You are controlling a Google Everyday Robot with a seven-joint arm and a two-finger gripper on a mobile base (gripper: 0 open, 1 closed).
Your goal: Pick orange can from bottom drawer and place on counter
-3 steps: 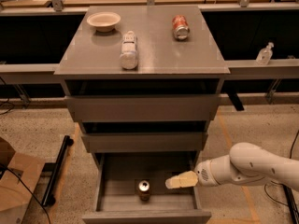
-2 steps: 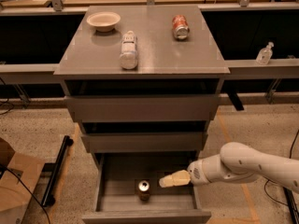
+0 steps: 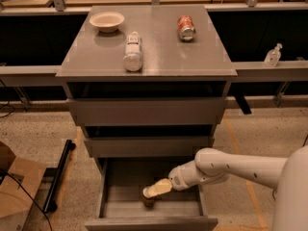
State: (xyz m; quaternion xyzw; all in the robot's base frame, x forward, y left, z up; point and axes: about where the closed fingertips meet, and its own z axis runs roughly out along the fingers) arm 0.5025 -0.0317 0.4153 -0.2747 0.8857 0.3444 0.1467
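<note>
Grey, flat-fronted and deepest of three, the bottom drawer (image 3: 102, 196) of the cabinet stands pulled out in the camera view. It holds one item: the small orange-brown drink can (image 3: 147, 199). The can stands upright on the drawer floor, near the middle and toward the front wall.

Only the dark orange-brown lower body of the can shows. Its top is covered by the cream-coloured two-finger gripper (image 3: 154, 190), which reaches into the drawer from the right on a white jointed arm (image 3: 231, 166). The gripper overlaps the upper part of the can. It cannot be told whether the gripper is apart, together or clamped on the can.

The two shallower grey drawers (image 3: 147, 111) above are stepped partly out; their contents are hidden.

The glossy grey rectangular counter (image 3: 163, 57) carries three items, well apart:
- a shallow cream round bowl (image 3: 107, 21), rear left; nothing shows inside it;
- a white plastic bottle (image 3: 133, 52), lying on its side;
- a red-and-white drink can (image 3: 186, 28), lying on its side, rear right.
</note>
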